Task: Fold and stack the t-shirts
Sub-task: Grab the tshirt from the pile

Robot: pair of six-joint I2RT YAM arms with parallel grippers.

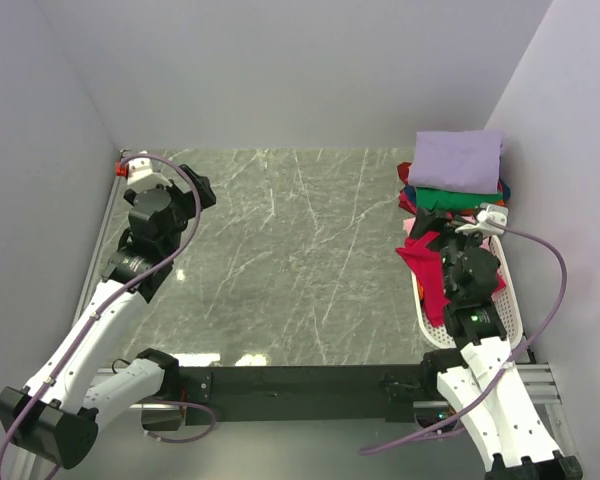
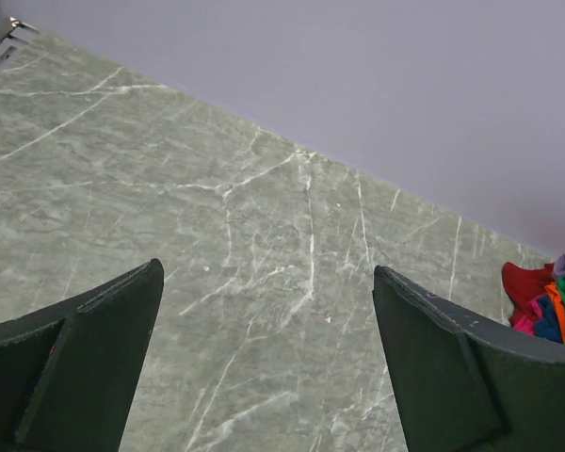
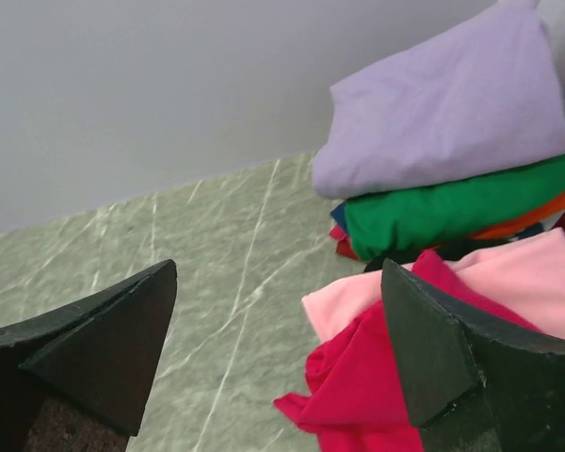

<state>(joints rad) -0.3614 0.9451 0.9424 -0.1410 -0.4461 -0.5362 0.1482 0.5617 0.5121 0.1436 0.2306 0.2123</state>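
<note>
A heap of t-shirts lies at the table's right edge. A folded lavender shirt [image 1: 457,160] tops it, over a green one [image 1: 458,198]. A pink shirt [image 1: 410,228] and a crumpled crimson-red shirt [image 1: 427,272] lie nearer, spilling from a white basket [image 1: 512,312]. In the right wrist view I see the lavender [image 3: 443,113], green [image 3: 452,207], orange [image 3: 537,212], pink [image 3: 532,273] and crimson [image 3: 358,395] cloth. My right gripper [image 3: 278,273] is open and empty, its right finger over the crimson shirt. My left gripper [image 2: 266,273] is open and empty above bare marble at the far left [image 1: 202,190].
The table [image 1: 300,250] is green-grey marble, walled at the back and on both sides. A small red fitting [image 1: 121,169] sits at the far left corner. The shirt heap's edge shows far right in the left wrist view [image 2: 537,297].
</note>
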